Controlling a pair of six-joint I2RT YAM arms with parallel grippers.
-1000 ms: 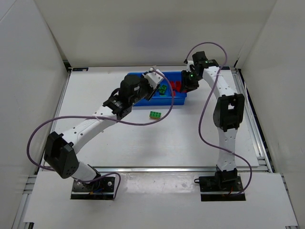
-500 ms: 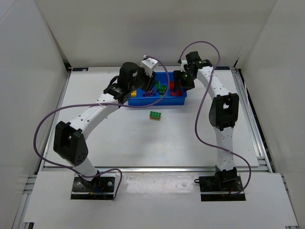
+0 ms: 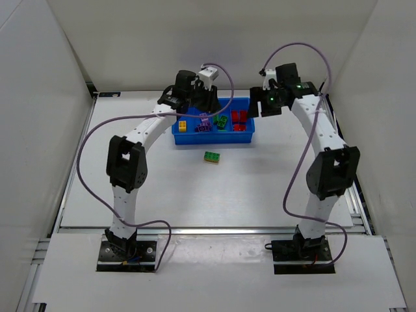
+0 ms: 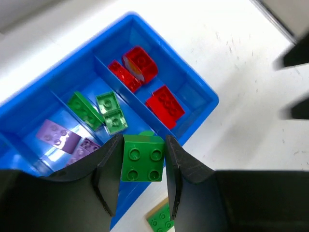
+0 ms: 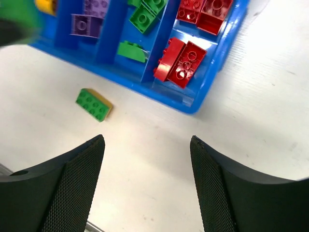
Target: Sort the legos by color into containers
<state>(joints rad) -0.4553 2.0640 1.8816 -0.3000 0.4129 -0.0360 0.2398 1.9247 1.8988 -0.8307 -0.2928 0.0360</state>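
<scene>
Your tray (image 4: 190,92) lies beneath and ahead of the left gripper (image 4: 143,166), holding sorted legos (image 4: 164,104) in red, green and purple. That gripper is clenched on a green brick (image 4: 142,158) over the tray's near edge. Your right gripper (image 5: 146,145) is released and empty, with a loose brick (image 5: 94,104) on the table (image 5: 241,145) ahead to its left.

A loose lego (image 3: 211,156) lies on the table (image 3: 195,195) just before the tray (image 3: 214,139) holding other legos (image 3: 239,122).
</scene>
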